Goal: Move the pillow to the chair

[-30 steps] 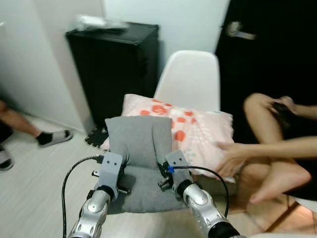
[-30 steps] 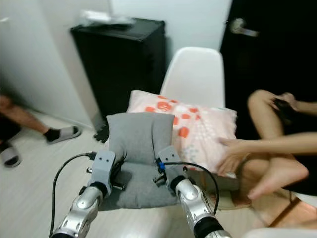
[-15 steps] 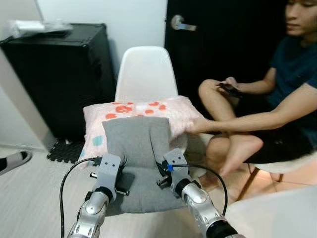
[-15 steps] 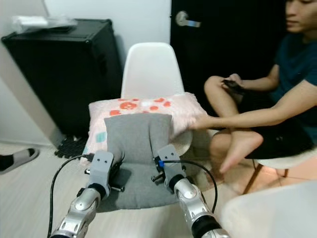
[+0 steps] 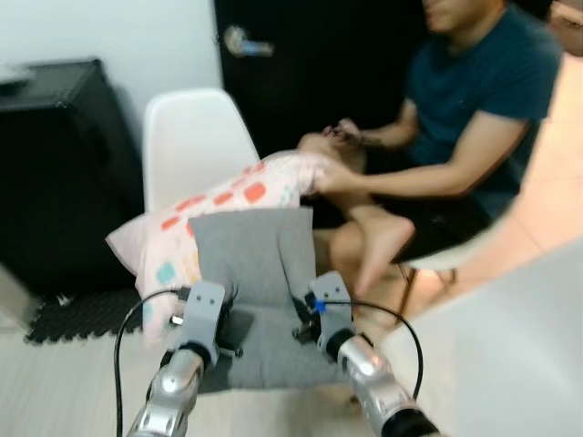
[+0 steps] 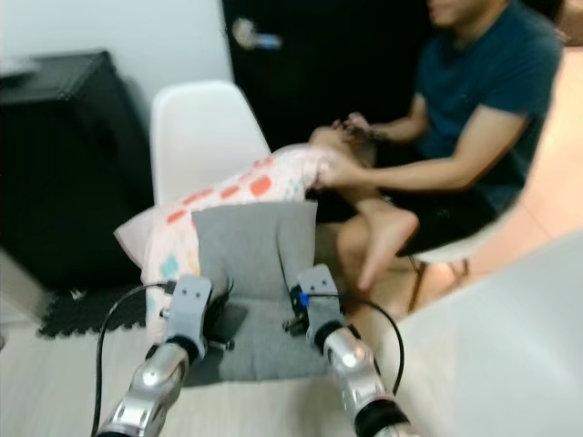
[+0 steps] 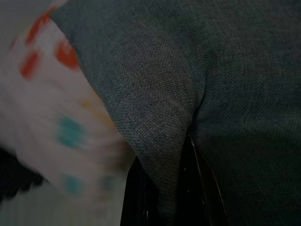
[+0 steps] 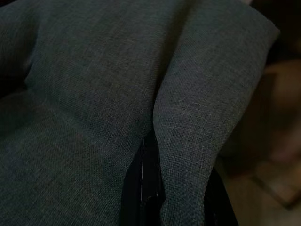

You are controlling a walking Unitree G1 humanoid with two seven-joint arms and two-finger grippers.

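both grippers pinch grey pillow (image 5: 258, 273) | patterned pillow (image 5: 219, 205) on white chair (image 5: 187, 137) | person's hand (image 5: 330, 175) lifting it

— What stands on the pale wood floor (image 5: 82, 382)?
— A white chair (image 5: 191, 146), a black cabinet (image 5: 50, 173) beside it, and a dark mat (image 5: 77, 314) at the cabinet's foot.
— And on the chair?
— A spotted pillow (image 5: 219, 205), tilted.

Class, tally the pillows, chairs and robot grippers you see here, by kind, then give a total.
Pillows: 2 (grey pillow, patterned pillow)
Chairs: 2 (white chair, person's chair)
Grippers: 2 (left gripper, right gripper)
Total: 6
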